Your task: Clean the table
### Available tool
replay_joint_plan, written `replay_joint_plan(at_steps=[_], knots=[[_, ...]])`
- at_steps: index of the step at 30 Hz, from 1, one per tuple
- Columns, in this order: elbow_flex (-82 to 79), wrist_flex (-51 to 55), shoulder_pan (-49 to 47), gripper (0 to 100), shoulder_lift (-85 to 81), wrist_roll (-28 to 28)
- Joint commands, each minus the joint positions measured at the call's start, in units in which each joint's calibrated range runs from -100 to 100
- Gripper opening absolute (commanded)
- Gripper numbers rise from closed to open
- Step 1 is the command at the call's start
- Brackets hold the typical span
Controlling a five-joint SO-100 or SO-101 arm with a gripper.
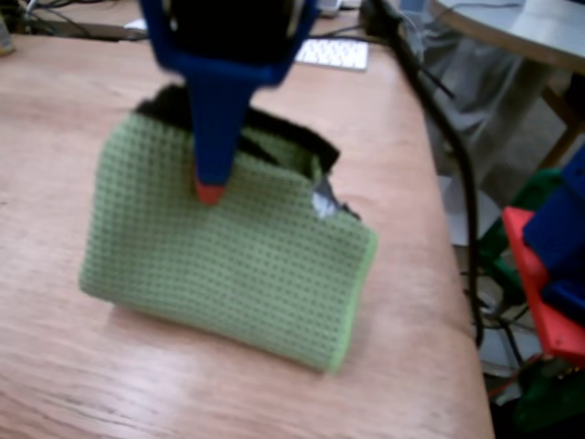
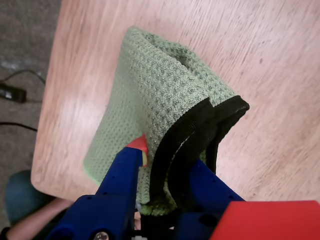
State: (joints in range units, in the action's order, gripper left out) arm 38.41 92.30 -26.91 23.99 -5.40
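Observation:
A green waffle-weave cloth (image 1: 228,256) with a black trim is folded and stands up from the reddish-brown wooden table (image 1: 82,101). My blue gripper (image 1: 219,178) with a red fingertip (image 1: 208,192) is shut on the cloth's upper edge. One finger shows in front and the other is hidden behind the cloth. In the wrist view the two blue fingers (image 2: 122,170) pinch the cloth (image 2: 160,85) at its black-trimmed fold, with my gripper (image 2: 167,160) above the table (image 2: 275,50). The cloth's lower edge lies on or just over the wood.
A white keyboard (image 1: 334,53) lies at the table's far edge. A black cable (image 1: 457,155) runs down past the right edge. A pale grey table (image 1: 521,23) and red and blue parts (image 1: 548,274) stand to the right. Floor with a black adapter (image 2: 12,92) shows beyond the rounded corner.

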Motion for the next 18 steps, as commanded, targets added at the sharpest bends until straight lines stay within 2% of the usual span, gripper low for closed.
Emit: replay_joint_plan(at_steps=[1,6,15,17,18], knots=[[1.5,-0.8,-0.7,0,4.9,0.1],[1.5,-10.9,-0.7,0,11.6,-0.4],[0.5,-14.1,-5.7,0,16.7,0.0],[0.5,-14.2,-2.5,0,16.7,-0.2],[0.5,-14.1,2.7,0,16.9,-0.5]])
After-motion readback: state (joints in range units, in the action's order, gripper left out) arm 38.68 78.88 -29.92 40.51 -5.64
